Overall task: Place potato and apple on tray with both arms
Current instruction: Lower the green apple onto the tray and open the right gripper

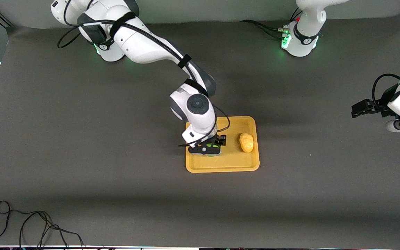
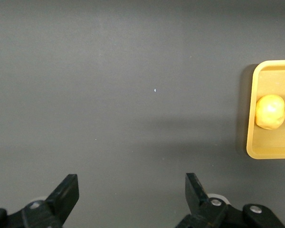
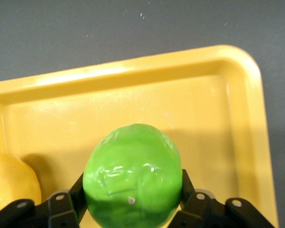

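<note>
The mustard-yellow tray point(image 1: 231, 163) lies mid-table. The yellow-orange potato point(image 1: 246, 142) lies on it, at the end toward the left arm. My right gripper point(image 1: 209, 149) is low over the tray's other end, shut on the green apple point(image 1: 211, 153), which is mostly hidden under the hand. In the right wrist view the apple point(image 3: 133, 173) sits between the fingers over the tray point(image 3: 218, 104), with the potato point(image 3: 12, 183) beside it. My left gripper point(image 1: 358, 110) waits open and empty over the table at the left arm's end. The left wrist view shows the gripper point(image 2: 132, 194), tray point(image 2: 275, 149) and potato point(image 2: 270, 111).
The table is covered by a dark grey mat point(image 1: 116, 173). A loose black cable point(image 1: 30, 225) lies at the near edge, toward the right arm's end. Both arm bases stand along the edge farthest from the front camera.
</note>
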